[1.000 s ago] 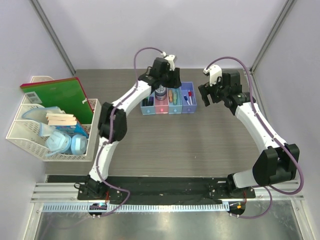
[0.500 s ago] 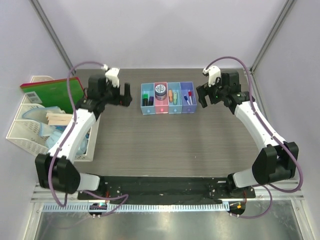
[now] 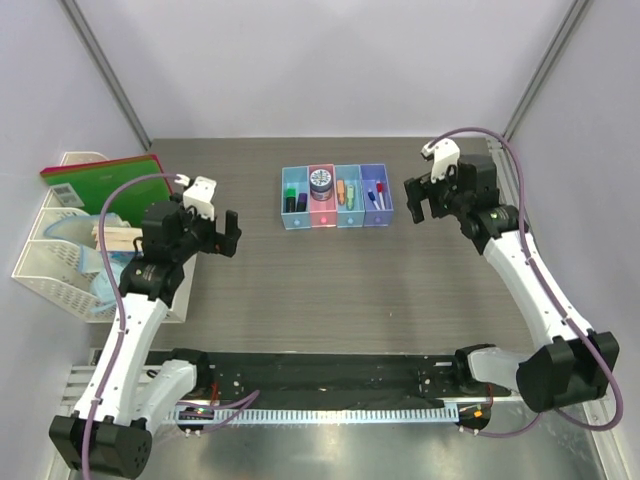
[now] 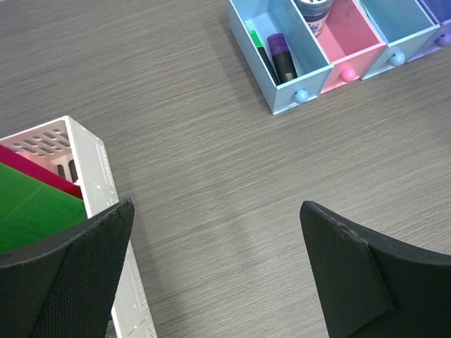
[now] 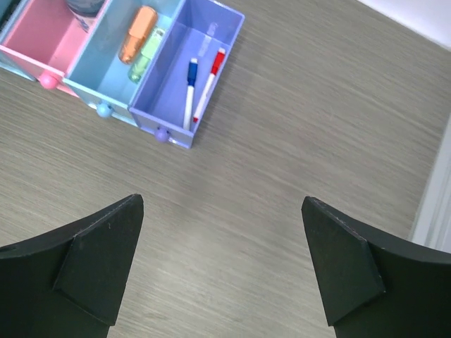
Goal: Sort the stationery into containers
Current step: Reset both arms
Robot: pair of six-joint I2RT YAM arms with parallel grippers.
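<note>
The containers (image 3: 336, 225) are a row of four joined bins at the back middle of the table. Two black highlighters (image 4: 275, 55) lie in the leftmost light blue bin (image 4: 285, 104). A round blue jar (image 3: 321, 180) stands in the pink bin. An orange item and a small green highlighter (image 5: 144, 62) lie in the third bin. A blue-capped marker (image 5: 191, 84) and a red-capped marker (image 5: 210, 74) lie in the purple bin (image 5: 180, 137). My left gripper (image 3: 220, 238) (image 4: 215, 208) hangs open and empty left of the bins. My right gripper (image 3: 422, 205) (image 5: 222, 201) hangs open and empty right of them.
A white mesh organiser (image 3: 60, 275) stands at the table's left edge, close behind my left gripper; its corner (image 4: 91, 169) shows in the left wrist view. It holds a green notebook (image 3: 120, 195), wooden sticks (image 3: 120, 238) and blue items.
My left arm has swung from over the pink bin out to the left, beside the organiser, and its jaws have opened wide. My right gripper has drawn back slightly and opened a little more.
</note>
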